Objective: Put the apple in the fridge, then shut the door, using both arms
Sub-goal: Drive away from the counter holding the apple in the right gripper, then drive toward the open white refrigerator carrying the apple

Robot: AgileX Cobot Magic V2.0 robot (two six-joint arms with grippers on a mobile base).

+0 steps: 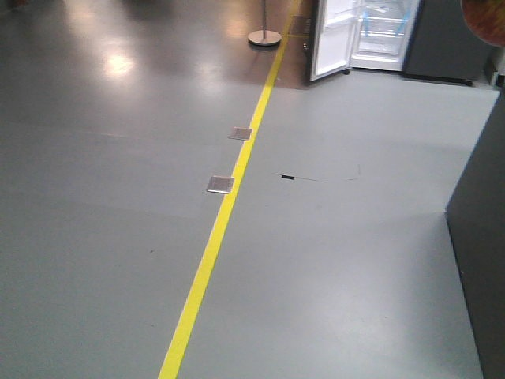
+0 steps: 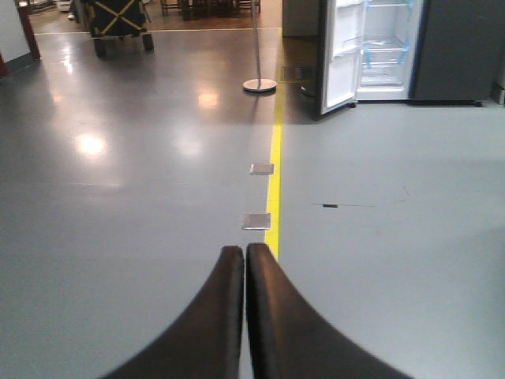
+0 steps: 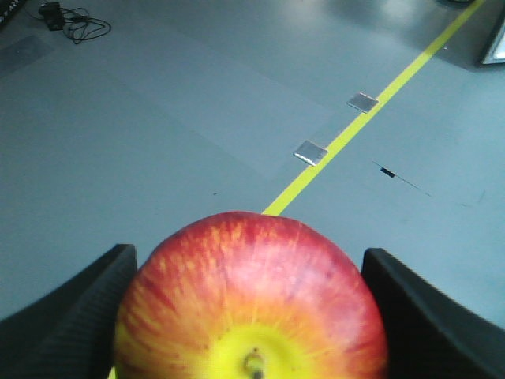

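Observation:
The red and yellow apple fills the bottom of the right wrist view, stem end toward the camera, with my right gripper shut on it, one dark finger on each side. The same apple shows as a blurred red patch at the front view's top right corner. Far across the floor stands the fridge, its white inside lit, and the door swung open to its left. My left gripper is shut with nothing in it, its fingers pressed together above the floor.
A yellow floor line runs toward the fridge, with two metal floor plates beside it. A post on a round base stands left of the door. A dark panel borders the right. A cart is far back left.

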